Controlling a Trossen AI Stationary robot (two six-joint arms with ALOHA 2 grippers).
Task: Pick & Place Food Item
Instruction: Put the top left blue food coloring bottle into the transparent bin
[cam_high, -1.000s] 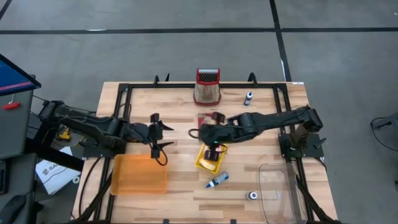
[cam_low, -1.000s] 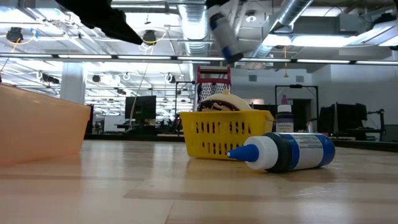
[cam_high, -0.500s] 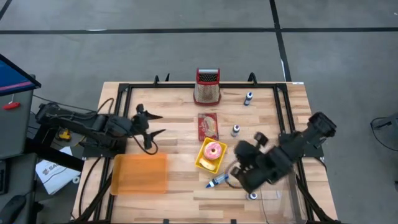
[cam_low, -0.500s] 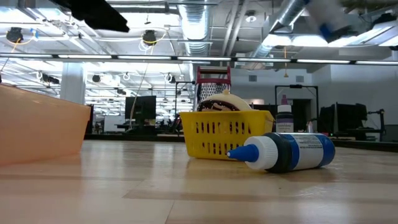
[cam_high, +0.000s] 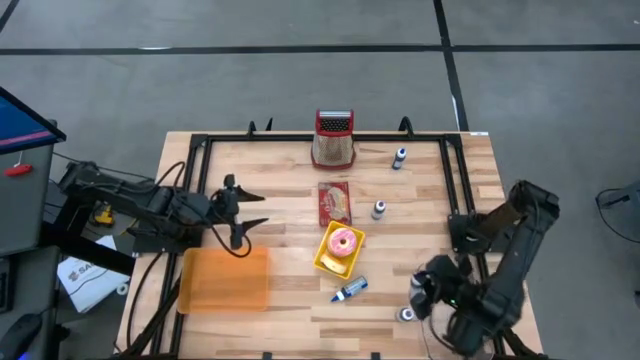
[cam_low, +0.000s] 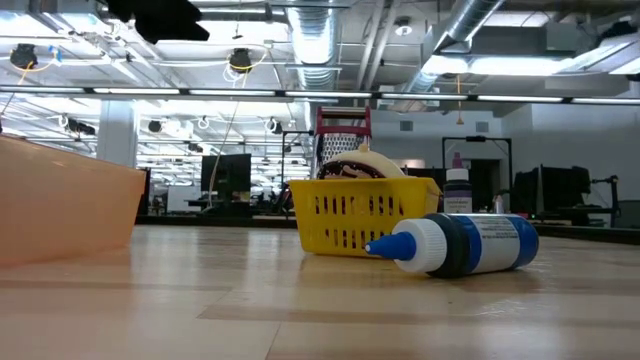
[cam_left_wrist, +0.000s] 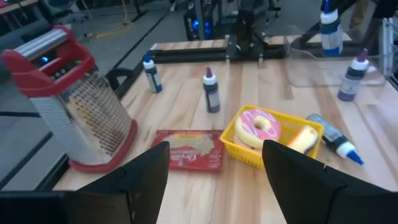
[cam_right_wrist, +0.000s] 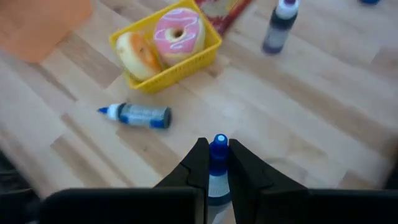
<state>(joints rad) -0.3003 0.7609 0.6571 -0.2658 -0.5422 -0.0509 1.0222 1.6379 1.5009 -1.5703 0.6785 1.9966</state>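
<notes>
A yellow basket (cam_high: 340, 250) in the middle of the table holds a pink-iced donut (cam_right_wrist: 178, 31) and a plain orange one (cam_right_wrist: 137, 53). A red food packet (cam_high: 335, 203) lies flat just beyond it. My right gripper (cam_high: 424, 291) hangs over the near right corner, shut on a small white bottle with a blue cap (cam_right_wrist: 219, 142). My left gripper (cam_high: 245, 210) hovers open at mid-left, fingers (cam_left_wrist: 143, 174) pointing toward the packet and basket, with nothing between them. My right gripper pinches the white bottle's blue cap between its two fingers, which lie along the bottle. The tip of the blue cap sticks out just past the fingertips. The fingers slant down toward the table, and the bottle is lifted clear of it.
A red-handled grater (cam_high: 334, 138) stands at the far edge, with a blue bottle (cam_high: 400, 157) to its right. A purple bottle (cam_high: 378, 209) stands right of the packet, a blue one (cam_high: 350, 289) lies near the basket, and another (cam_high: 407, 314) stands near-right. Orange bin (cam_high: 223, 279) near-left; clear bin (cam_high: 437, 278) near-right.
My right gripper has swung from above the basket to the table's near right corner, carrying the white bottle, sinking a little and rolling about its own axis. My left gripper has drawn back slightly toward the left edge and rolled, staying open.
</notes>
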